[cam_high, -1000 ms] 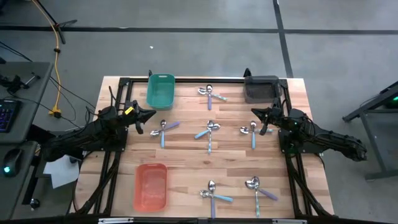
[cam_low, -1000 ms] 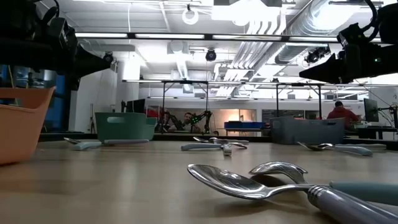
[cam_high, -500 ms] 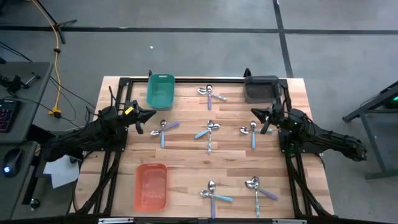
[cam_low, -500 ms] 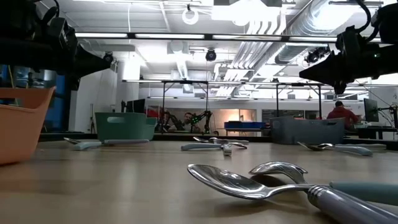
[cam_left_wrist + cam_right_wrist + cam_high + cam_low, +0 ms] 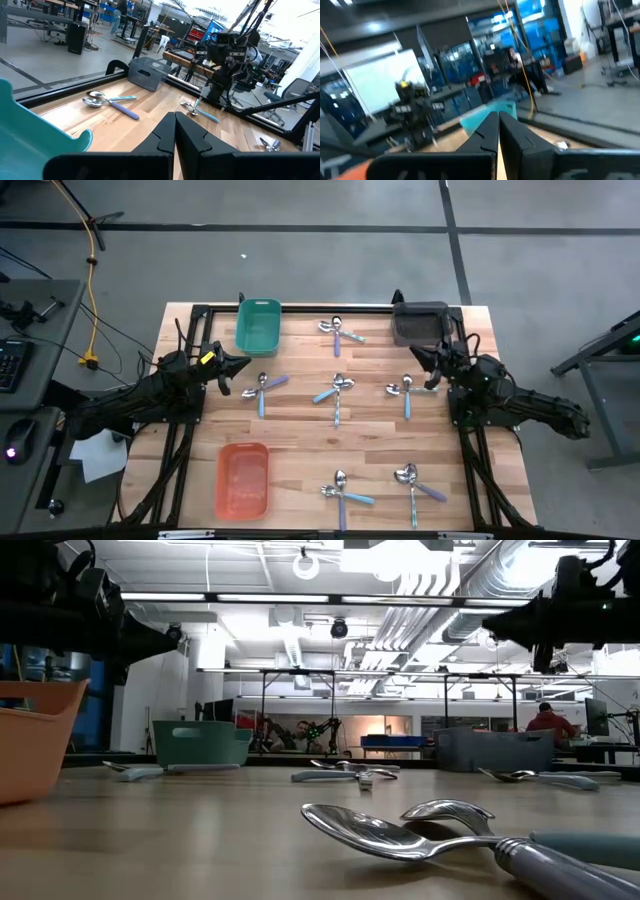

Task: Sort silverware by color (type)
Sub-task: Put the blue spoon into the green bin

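Several spoons with shiny bowls and blue, purple or pale handles lie flat in small crossed groups on the wooden table: one group (image 5: 340, 331) near the far edge, three groups across the middle (image 5: 263, 388) (image 5: 336, 391) (image 5: 406, 389), two groups near the front (image 5: 343, 491) (image 5: 415, 480). My left gripper (image 5: 243, 365) (image 5: 175, 125) hangs shut over the table's left side, beside the left-middle group. My right gripper (image 5: 420, 355) (image 5: 498, 121) is shut and raised above the table, between the grey bin and the right-middle group. Neither holds anything.
A teal bin (image 5: 258, 325) and a grey bin (image 5: 420, 322) stand at the far edge, an orange bin (image 5: 243, 479) at the near left. Black frame rails run along the table's sides. Bare wood lies between the spoon groups. People show in the room beyond.
My right gripper has risen and tipped upward, drawing slightly toward the far right by the grey bin, still shut. The spoons have stayed where they were.
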`<state>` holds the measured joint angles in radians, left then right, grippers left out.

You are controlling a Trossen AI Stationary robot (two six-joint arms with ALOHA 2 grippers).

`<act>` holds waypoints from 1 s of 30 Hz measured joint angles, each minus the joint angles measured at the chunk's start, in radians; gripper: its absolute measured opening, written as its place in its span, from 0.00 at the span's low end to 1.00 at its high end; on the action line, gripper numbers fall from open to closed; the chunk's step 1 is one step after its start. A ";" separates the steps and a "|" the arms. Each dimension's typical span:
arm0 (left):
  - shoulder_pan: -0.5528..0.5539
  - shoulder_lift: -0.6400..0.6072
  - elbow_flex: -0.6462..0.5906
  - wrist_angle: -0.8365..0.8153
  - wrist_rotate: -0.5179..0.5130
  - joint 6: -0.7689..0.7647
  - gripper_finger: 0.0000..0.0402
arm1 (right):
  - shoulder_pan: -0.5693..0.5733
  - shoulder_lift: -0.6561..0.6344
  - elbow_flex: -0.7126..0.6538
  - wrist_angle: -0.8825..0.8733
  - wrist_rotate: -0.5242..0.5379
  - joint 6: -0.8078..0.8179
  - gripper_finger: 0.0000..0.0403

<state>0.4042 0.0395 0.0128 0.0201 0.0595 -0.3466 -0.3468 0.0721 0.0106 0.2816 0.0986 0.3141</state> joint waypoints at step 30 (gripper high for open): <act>0.000 0.000 0.000 0.000 0.000 0.000 0.00 | 0.068 0.319 0.001 0.083 -0.096 -0.252 0.10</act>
<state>0.4039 0.0395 0.0128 0.0202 0.0593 -0.3467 -0.2783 0.3913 0.0116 0.3651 0.0023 0.0622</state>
